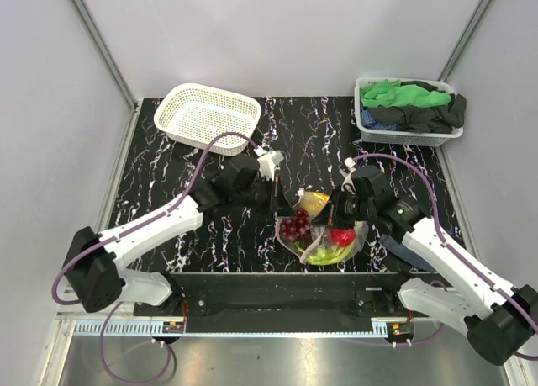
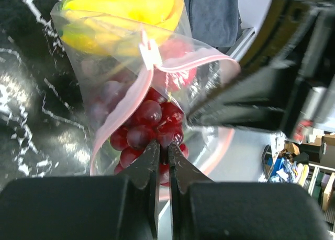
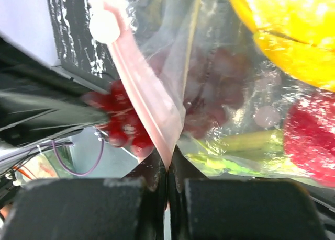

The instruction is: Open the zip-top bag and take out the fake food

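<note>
Jaws, top view: the left gripper point(image 1: 284, 205) and the right gripper point(image 1: 336, 211) meet the clear, soft plastic zip-top bag point(image 1: 326, 239) from opposite sides; how far either is closed cannot be told from here.
Arms, top view: both white arms reach inward from the near edge, elbows out, wrists angled towards each other over the table's near middle.
Bag, top view: it lies between the grippers, holding bright plastic fake food point(image 1: 313, 230): purple grapes, yellow banana, red round fruit, pale-green stalks.
Surface, top view: black marble-patterned table top point(image 1: 168, 142); a white lattice basket point(image 1: 208, 115) at far left; a second white basket point(image 1: 409, 134) at far right with green and black cloths point(image 1: 416, 100).
Room, top view: plain pale-grey walls with metal frame rails.
Jaws, left wrist view: the left gripper point(image 2: 163, 148) is nearly closed, pinching the grapes inside the bag's open mouth.
Bag, left wrist view: mouth partly spread; grapes point(image 2: 146, 120) at the fingertips, banana point(image 2: 120, 10) farther.
Jaws, right wrist view: the right gripper point(image 3: 167, 164) is fully closed on the zip strip point(image 3: 141, 93).
Bag, right wrist view: banana point(image 3: 293, 36), red fruit point(image 3: 314, 140) and green stalks point(image 3: 246, 143) show through the plastic.
</note>
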